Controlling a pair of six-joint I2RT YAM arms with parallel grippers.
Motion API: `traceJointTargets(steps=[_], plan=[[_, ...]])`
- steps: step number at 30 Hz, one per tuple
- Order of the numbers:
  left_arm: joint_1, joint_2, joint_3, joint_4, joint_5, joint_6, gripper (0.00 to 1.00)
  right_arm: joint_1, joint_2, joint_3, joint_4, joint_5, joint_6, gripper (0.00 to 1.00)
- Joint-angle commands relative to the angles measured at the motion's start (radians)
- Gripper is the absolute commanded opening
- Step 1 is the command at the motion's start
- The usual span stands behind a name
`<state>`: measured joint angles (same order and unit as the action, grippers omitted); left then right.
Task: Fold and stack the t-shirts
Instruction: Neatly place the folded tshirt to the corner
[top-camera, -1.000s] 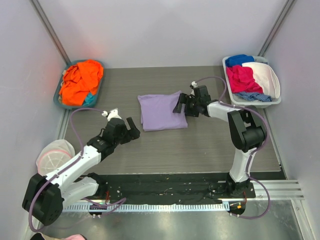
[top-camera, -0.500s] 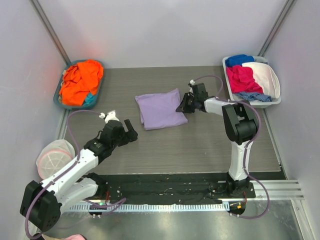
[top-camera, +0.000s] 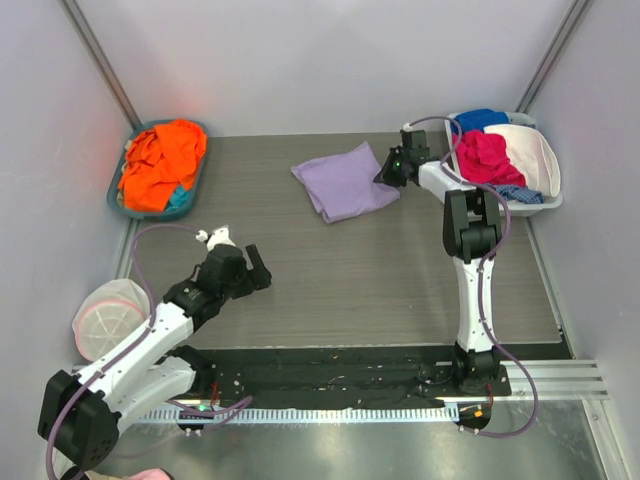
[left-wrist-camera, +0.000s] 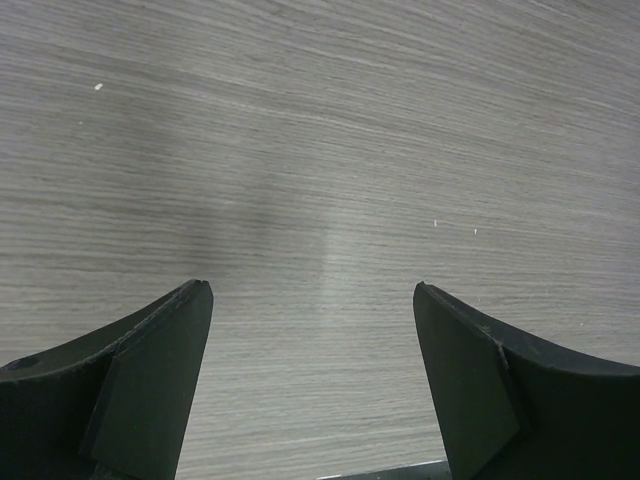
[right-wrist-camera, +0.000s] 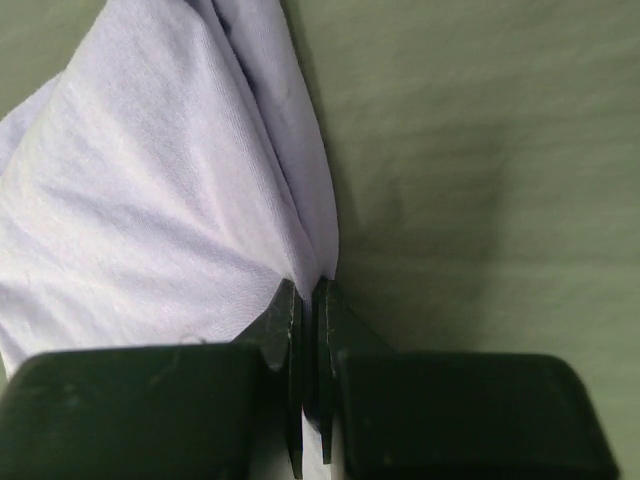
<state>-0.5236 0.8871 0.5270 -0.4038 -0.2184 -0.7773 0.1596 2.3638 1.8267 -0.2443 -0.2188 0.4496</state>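
Note:
A folded lavender t-shirt lies at the back middle of the table, tilted. My right gripper is shut on its right edge. In the right wrist view the cloth bunches into the closed fingertips. My left gripper hovers open over bare table at the front left. Its two fingers stand wide apart with nothing between them. Orange and teal t-shirts fill a bin at the back left.
A grey-blue bin holds the orange heap. A white bin at the back right holds blue, pink and white clothes. A round white pouch with a pink rim sits at the left edge.
My right gripper closed on the lavender shirt's right edge and dragged it back and to the right. The left arm drew slightly nearer and stayed open.

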Motion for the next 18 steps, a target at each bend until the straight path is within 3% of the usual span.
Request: traceJointTargets(steps=[1,6,11,18], plan=[[-0.004,-0.033,0.03,-0.035,-0.033,0.019,0.86,-0.049,0.112,0.155,-0.118,0.133,-0.04,0.01],[-0.004,-0.027,0.028,-0.041,-0.036,0.021,0.86,-0.081,0.184,0.301,-0.165,0.254,-0.051,0.01],[-0.004,-0.027,0.028,-0.044,-0.033,0.021,0.86,-0.124,0.219,0.402,-0.193,0.274,-0.045,0.01],[-0.004,-0.02,0.021,-0.035,-0.03,0.024,0.86,-0.173,0.229,0.447,-0.233,0.323,-0.075,0.01]])
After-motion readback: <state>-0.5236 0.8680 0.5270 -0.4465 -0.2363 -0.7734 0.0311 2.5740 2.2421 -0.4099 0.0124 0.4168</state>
